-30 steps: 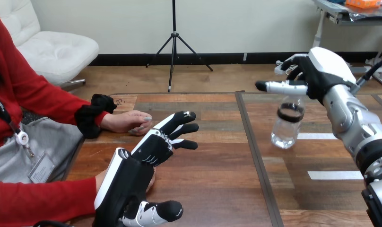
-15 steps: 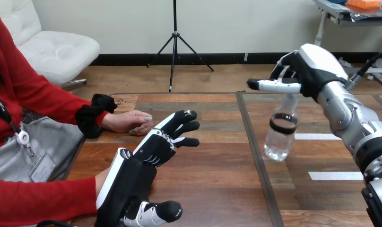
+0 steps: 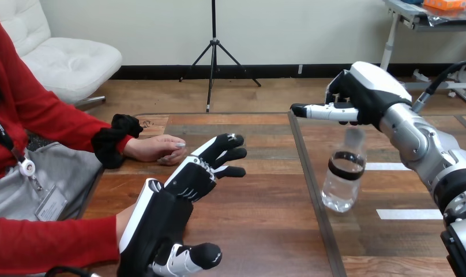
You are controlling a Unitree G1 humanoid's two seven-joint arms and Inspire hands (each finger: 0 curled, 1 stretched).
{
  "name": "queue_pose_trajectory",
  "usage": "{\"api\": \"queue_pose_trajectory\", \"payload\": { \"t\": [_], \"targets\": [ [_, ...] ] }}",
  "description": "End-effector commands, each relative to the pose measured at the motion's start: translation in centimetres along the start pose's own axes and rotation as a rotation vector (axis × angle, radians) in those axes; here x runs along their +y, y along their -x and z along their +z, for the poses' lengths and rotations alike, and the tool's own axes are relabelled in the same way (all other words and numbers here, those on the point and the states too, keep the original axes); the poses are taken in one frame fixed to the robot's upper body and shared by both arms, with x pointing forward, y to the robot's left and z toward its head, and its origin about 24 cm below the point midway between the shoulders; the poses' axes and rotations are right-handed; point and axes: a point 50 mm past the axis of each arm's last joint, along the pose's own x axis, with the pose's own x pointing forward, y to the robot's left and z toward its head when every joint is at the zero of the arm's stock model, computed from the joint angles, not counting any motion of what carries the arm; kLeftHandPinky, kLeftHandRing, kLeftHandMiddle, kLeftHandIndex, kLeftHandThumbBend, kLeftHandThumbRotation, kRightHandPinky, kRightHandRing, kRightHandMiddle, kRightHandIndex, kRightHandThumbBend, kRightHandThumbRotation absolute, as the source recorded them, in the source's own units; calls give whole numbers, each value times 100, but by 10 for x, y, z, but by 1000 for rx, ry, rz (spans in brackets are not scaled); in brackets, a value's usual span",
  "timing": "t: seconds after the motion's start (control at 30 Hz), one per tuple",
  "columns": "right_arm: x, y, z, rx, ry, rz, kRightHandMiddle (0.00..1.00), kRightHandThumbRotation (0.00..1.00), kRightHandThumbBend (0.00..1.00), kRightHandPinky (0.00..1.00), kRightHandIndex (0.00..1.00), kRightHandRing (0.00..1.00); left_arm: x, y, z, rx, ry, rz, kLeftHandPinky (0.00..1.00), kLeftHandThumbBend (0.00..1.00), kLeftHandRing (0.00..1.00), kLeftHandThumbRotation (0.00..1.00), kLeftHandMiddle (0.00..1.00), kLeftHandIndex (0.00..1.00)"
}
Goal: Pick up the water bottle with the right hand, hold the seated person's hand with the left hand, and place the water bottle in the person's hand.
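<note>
Water bottle [image 3: 344,173] is loose below the robot's right hand [image 3: 366,92], whose fingers [image 3: 334,89] are curled above its cap while the thumb sticks out straight past the bottle's top, toward the person's side. The bottle tilts a little. Its base sits low over the tabletop [image 3: 265,231], and you cannot tell whether it touches the wood.

Well to the left of the bottle you have the robot's left hand [image 3: 161,216], back upward, with its fingers [image 3: 222,154] stretched out straight and slightly spread, pointing toward the bottle. It hovers over the person's near hand [image 3: 123,219], of which just a sliver shows at the wrist end. You cannot see any finger or thumb curled round that hand, so treat it as hovering above with nothing grasped. Further left of the bottle the person's far hand [image 3: 156,148] rests loosely curled, thumb on top. Between the bottle and the left hand there is bare wood, with nothing standing in the way.

The bottle is clear plastic, its lower part see-through, with 1 black band around its middle.

The tabletop is brown planking. A dark seam [image 3: 307,167] runs just left of the bottle, and 2 white tape strips [image 3: 408,214] lie to the bottle's right.
</note>
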Motion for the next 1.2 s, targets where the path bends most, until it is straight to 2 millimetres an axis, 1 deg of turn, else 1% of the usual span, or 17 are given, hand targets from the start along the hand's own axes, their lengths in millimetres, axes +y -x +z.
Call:
{"api": "queue_pose_trajectory", "payload": {
  "t": [0.0, 0.3, 0.43, 0.73, 1.17],
  "targets": [
    [-30, -2, 13, -84, 24, -84, 21, 85, 100, 14, 22, 14, 2, -22, 2, -81, -6, -11, 75, 100, 84, 74, 88, 86],
    [-42, -2, 19, -129, 51, -117, 26, 86, 100, 17, 27, 20, 2, -25, 1, -93, -23, -13, 72, 100, 83, 74, 87, 85],
    [-47, -2, 22, -156, 54, -138, 27, 86, 100, 17, 28, 21, 1, -26, 1, -87, -32, -11, 72, 100, 82, 75, 87, 85],
    [-59, 0, 29, -203, 43, -186, 25, 84, 100, 13, 26, 18, 1, -30, 1, -82, -36, -12, 69, 100, 80, 74, 86, 84],
    [-76, 5, 38, -250, 55, -253, 20, 86, 100, 10, 23, 14, 4, -36, -1, -84, -37, -26, 69, 100, 82, 74, 87, 85]
  ]
}}
